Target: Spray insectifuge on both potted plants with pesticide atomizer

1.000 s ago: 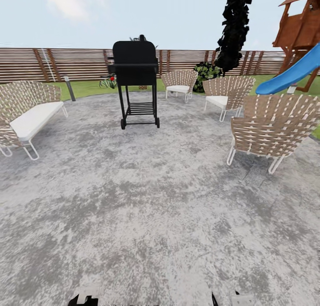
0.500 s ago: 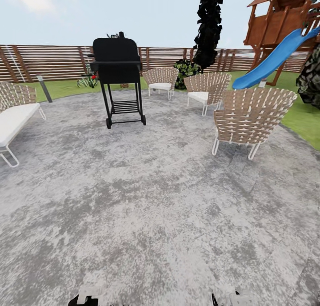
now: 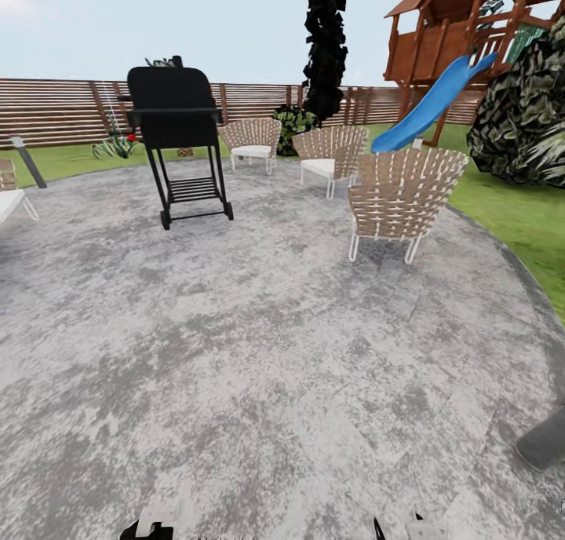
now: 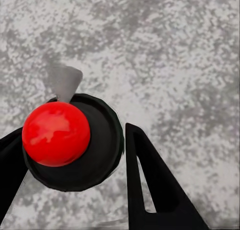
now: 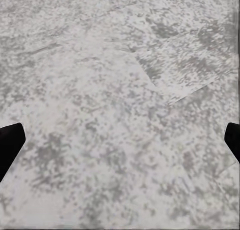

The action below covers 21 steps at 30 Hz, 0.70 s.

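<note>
The robot stands on a wide grey patio [image 3: 259,352], and the main risk seems to be its base clipping furniture on the way to the lawn [image 3: 514,218]. A black grill [image 3: 174,132] and woven chairs [image 3: 402,198] ring the route. No potted plants are visible. The right gripper [image 5: 120,140] has its fingers spread wide and empty; the left gripper [image 4: 70,165] holds the red-knobbed black atomizer [image 4: 75,140].

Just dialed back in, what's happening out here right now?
The robot is crossing a grey stone patio and turning, so the view has swung right over the last second. Ahead stand a black grill, woven chairs and a blue slide before the slat fence. Only the right tool is open and empty: the left tool holds the red-domed black atomizer, the right tool hangs over bare paving.
</note>
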Motion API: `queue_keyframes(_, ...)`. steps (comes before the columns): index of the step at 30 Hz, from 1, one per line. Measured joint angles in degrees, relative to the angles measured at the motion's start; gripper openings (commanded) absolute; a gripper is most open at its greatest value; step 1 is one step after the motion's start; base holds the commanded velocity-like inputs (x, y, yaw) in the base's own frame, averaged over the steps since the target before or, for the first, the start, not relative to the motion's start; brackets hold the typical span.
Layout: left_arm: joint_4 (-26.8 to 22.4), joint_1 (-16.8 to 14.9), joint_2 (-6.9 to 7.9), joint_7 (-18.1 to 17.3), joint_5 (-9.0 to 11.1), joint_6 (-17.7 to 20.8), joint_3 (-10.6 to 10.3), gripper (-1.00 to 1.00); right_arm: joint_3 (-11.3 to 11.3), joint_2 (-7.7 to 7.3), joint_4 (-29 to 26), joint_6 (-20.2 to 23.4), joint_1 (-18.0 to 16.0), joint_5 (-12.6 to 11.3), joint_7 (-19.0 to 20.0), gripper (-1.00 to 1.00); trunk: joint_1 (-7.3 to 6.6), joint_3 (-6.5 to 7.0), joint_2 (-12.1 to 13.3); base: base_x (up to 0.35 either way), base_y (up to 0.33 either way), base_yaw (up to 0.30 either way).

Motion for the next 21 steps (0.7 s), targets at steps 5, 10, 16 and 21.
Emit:
queue_keyframes(5, 0.00, 0.00, 0.01, 0.00, 0.00, 0.00, 0.01, -1.00, 0.00, 0.00, 0.00, 0.00, 0.00, 0.00, 0.00, 1.00, 0.00, 0.00, 0.00, -0.233, 0.237, -0.267)
queue_keyframes(10, 0.02, 0.00, -0.03, 0.00, 0.02, 0.00, 0.00, -1.00, 0.00, 0.00, 0.00, 0.00, 0.00, 0.00, 0.00, 1.00, 0.00, 0.00, 0.00, -0.234, 0.236, -0.267)
queue_keyframes(16, 0.04, 0.00, -0.04, 0.00, 0.02, 0.00, 0.00, -1.00, 0.00, 0.00, 0.00, 0.00, 0.00, 0.00, 0.00, 1.00, 0.00, 0.00, 0.00, -0.233, 0.236, -0.267)
queue_keyframes(21, 0.08, 0.01, -0.02, 0.00, 0.00, 0.00, -0.01, -1.00, 0.00, 0.00, 0.00, 0.00, 0.00, 0.00, 0.00, 1.00, 0.00, 0.00, 0.00, -0.234, 0.236, -0.267)
